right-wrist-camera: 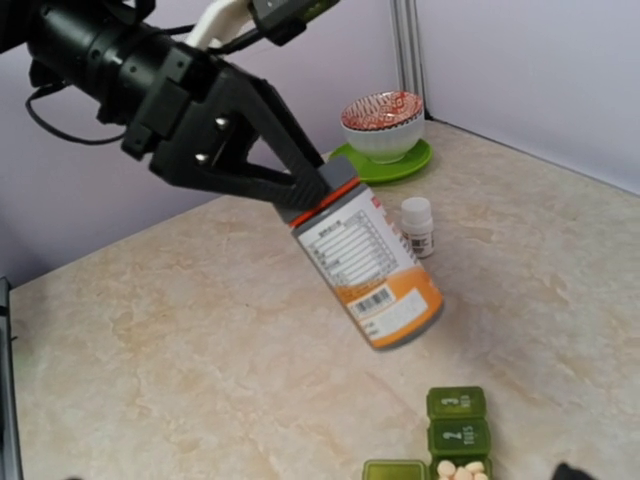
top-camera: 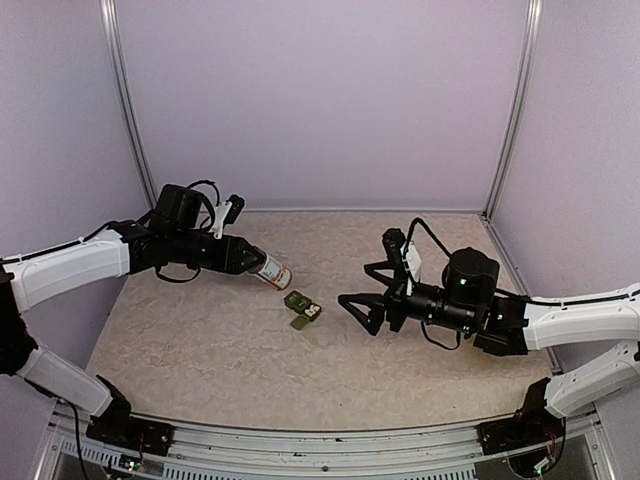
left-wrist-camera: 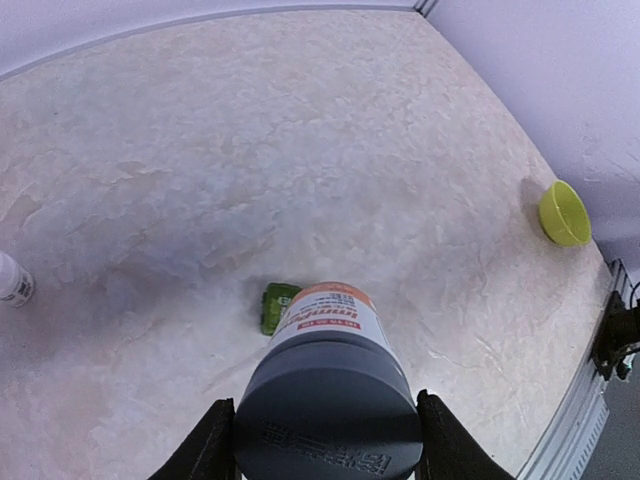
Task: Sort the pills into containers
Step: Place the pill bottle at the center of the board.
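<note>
My left gripper point(top-camera: 243, 256) is shut on the dark grey end of an orange-and-white pill bottle point(top-camera: 271, 272) and holds it tilted above the table, its far end pointing down toward the containers point(top-camera: 302, 309). The bottle also shows in the left wrist view point(left-wrist-camera: 330, 390) and the right wrist view point(right-wrist-camera: 370, 265). The containers point(right-wrist-camera: 457, 422) are a dark green strip; two lids are shut, and the third compartment is open with pale pills point(right-wrist-camera: 461, 468) inside. My right gripper point(top-camera: 360, 291) is open and empty, just right of the containers.
A small white bottle point(right-wrist-camera: 417, 225) stands behind the held bottle. A red patterned bowl point(right-wrist-camera: 383, 122) sits on a green plate point(right-wrist-camera: 395, 163) by the far wall. A lime-green bowl point(left-wrist-camera: 564, 212) lies near the table edge.
</note>
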Robot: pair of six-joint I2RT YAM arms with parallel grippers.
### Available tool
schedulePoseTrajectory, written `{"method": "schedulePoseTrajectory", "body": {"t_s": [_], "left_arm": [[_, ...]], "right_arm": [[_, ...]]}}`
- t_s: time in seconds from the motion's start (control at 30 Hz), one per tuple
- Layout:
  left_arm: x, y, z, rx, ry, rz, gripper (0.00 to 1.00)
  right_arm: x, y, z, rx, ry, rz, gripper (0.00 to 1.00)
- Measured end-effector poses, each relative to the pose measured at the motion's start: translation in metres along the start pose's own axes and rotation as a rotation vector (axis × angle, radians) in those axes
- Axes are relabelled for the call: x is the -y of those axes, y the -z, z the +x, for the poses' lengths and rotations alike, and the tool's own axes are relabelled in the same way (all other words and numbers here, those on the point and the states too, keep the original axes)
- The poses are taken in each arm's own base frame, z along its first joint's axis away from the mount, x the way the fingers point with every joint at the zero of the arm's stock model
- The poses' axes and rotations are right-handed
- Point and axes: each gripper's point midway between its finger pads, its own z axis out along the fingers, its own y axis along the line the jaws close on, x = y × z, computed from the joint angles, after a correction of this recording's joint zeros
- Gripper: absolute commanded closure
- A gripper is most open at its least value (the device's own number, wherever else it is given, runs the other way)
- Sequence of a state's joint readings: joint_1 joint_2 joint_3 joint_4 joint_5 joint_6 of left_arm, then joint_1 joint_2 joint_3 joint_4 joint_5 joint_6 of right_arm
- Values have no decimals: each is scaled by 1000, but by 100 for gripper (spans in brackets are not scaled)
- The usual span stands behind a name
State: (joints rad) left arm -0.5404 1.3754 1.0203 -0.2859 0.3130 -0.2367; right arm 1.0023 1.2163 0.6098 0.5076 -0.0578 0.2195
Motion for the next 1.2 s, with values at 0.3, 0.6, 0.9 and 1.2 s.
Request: {"method": "schedulePoseTrajectory", "body": {"t_s": [0.3, 0.6, 0.9, 1.2], "left_arm": [[-39, 1, 10, -53, -2, -168, 67], [-74, 9, 25, -117, -11, -340, 67], [-114, 19, 34, -164, -18, -504, 68], [-149, 19, 47, -222, 12, -591, 63]], "right_arm": [[4, 0, 0, 0, 12, 19, 0], [5, 1, 4, -9, 15, 24, 0], [6, 2, 8, -17, 15, 25, 0], [6, 2, 10, -20, 15, 25, 0]]}}
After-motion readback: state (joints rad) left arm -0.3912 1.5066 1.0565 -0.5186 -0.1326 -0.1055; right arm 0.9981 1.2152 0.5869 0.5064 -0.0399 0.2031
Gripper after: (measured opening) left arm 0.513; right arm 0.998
